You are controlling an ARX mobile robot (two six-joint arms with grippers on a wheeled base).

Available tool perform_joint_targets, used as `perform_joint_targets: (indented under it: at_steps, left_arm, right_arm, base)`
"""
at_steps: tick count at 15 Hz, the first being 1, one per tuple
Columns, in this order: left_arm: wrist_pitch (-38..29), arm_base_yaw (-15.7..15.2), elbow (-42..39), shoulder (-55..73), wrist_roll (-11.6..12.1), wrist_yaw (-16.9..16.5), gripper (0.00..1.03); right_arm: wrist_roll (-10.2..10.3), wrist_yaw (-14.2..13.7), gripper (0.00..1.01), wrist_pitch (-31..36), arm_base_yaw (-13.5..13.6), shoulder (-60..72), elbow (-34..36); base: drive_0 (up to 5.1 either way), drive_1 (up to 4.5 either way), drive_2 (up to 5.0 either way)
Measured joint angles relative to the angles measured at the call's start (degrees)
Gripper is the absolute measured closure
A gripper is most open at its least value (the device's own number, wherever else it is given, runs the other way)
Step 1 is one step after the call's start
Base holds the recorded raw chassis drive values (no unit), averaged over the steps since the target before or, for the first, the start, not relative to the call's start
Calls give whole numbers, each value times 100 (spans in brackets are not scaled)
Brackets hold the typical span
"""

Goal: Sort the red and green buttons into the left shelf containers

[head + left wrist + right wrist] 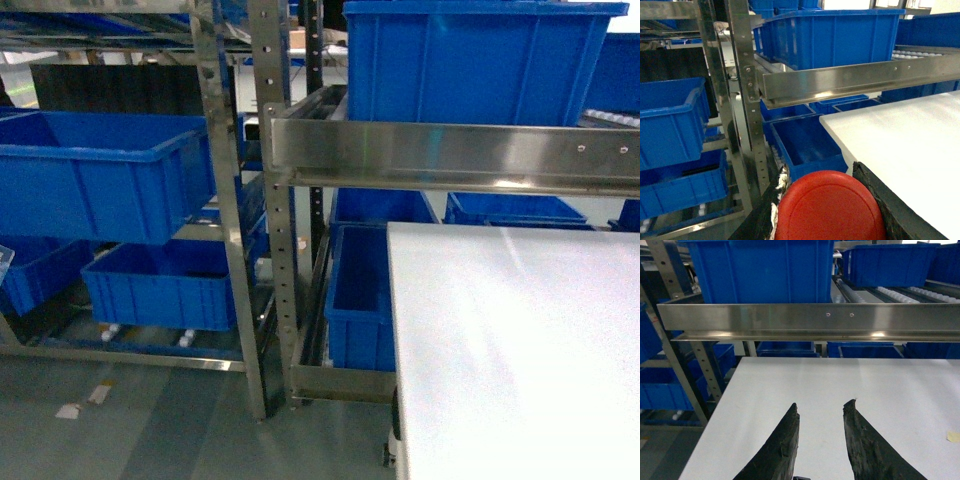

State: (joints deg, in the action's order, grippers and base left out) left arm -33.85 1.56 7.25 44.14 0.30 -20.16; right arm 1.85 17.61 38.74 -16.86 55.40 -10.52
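Your white table [510, 350] sits at right, its top bare apart from a small pale scrap [953, 437] near its right edge. Your steel shelf [275, 200] carries blue bins: one [100, 175] on the left rack, another [475, 60] above the front rail [450, 150], more on the lower levels.

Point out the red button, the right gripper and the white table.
red button [827, 207], left wrist view, middle of its red cap.
right gripper [821, 410], right wrist view, gap midway between the fingertips.
white table [520, 340], head view, bare top.
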Motion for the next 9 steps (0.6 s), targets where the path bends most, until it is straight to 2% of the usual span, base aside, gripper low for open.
perform_joint_targets:
  at_steps: [9]
  left_arm:
    - [2, 0, 0, 0, 0, -2, 71]
  right_arm:
    - [0, 0, 76, 15, 0, -2, 0]
  base:
    - [-498, 128, 325]
